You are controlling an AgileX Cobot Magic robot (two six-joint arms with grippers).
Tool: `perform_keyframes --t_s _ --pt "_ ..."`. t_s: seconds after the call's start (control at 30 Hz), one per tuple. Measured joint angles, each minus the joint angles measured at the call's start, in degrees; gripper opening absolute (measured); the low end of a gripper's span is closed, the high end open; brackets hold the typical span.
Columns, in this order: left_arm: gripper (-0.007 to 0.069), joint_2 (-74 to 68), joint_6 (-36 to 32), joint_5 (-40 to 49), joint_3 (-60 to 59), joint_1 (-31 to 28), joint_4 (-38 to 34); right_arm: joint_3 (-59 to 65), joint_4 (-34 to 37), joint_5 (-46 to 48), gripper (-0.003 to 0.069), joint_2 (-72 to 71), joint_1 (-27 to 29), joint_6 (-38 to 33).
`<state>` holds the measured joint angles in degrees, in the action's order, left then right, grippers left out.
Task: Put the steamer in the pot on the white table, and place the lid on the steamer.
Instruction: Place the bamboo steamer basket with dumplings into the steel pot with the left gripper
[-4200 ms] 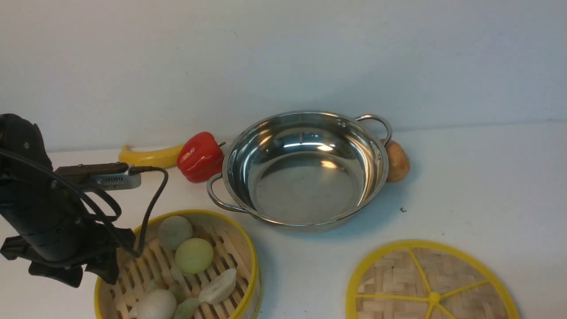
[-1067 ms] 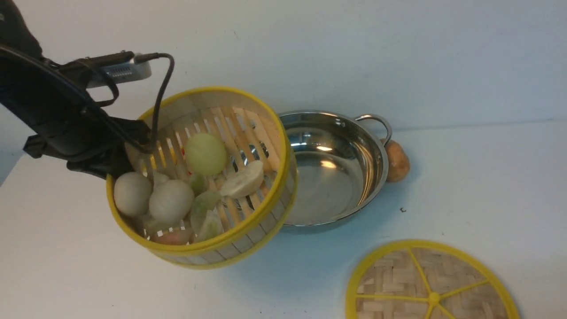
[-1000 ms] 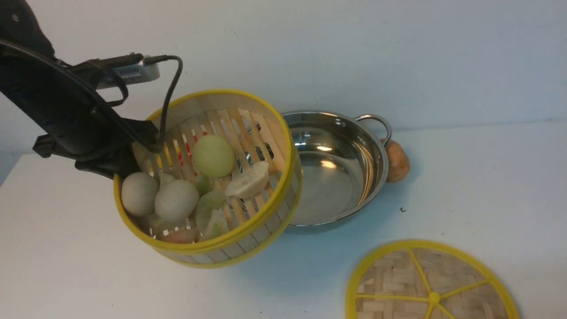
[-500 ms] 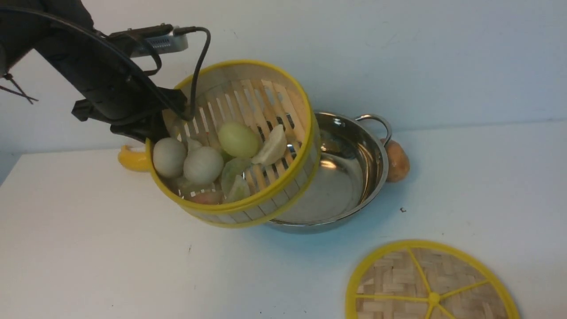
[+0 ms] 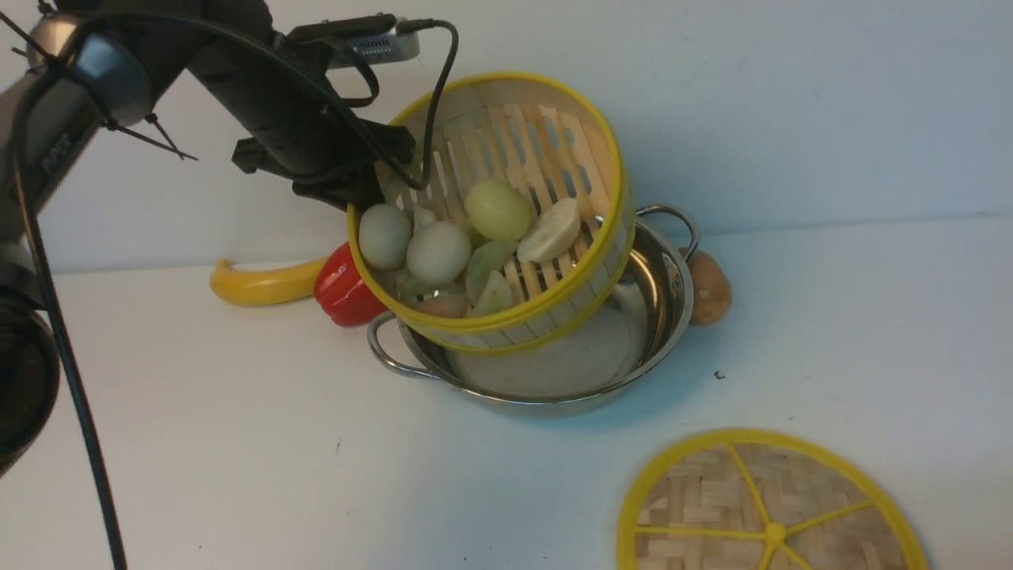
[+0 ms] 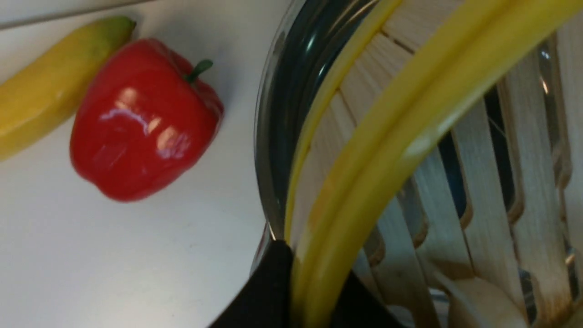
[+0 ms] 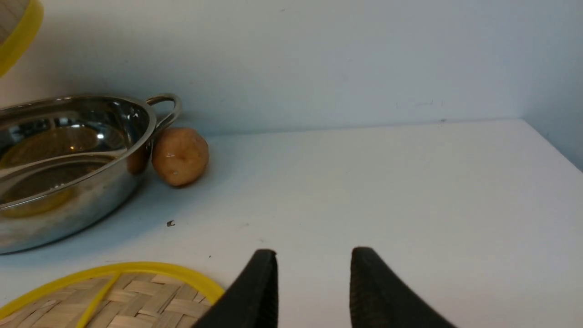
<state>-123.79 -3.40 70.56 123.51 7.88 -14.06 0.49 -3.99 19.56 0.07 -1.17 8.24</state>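
The left hand (image 5: 360, 186), clamped on the steamer (image 5: 554, 142), has swung it off the table (image 5: 198, 443) to tilt above the pot (image 5: 661, 317), so lowering comes next; the right hand (image 7: 314, 287) stands apart, empty

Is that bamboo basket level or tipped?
Tipped. The steamer hangs over the pot, open top leaning toward the camera, buns bunched at its low side; the left gripper pinches its rim.
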Motion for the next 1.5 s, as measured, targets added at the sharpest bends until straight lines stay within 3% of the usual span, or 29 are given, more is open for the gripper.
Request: perform_keyframes --t_s 0.4,0.97,1.5 --pt "0.0034 -7.83 -0.05 0.0 7.24 0.06 -0.05 0.0 0.0 0.0 0.0242 0.0 0.0 0.0" --pt "0.0034 -11.74 -0.59 -0.07 7.61 4.12 3.17 0.0 0.0 0.0 0.0242 0.0 0.0 0.0" --pt "0.0034 -12.57 -0.92 -0.07 7.61 4.29 3.78 0.0 0.0 0.0 0.0242 0.0 0.0 0.0"
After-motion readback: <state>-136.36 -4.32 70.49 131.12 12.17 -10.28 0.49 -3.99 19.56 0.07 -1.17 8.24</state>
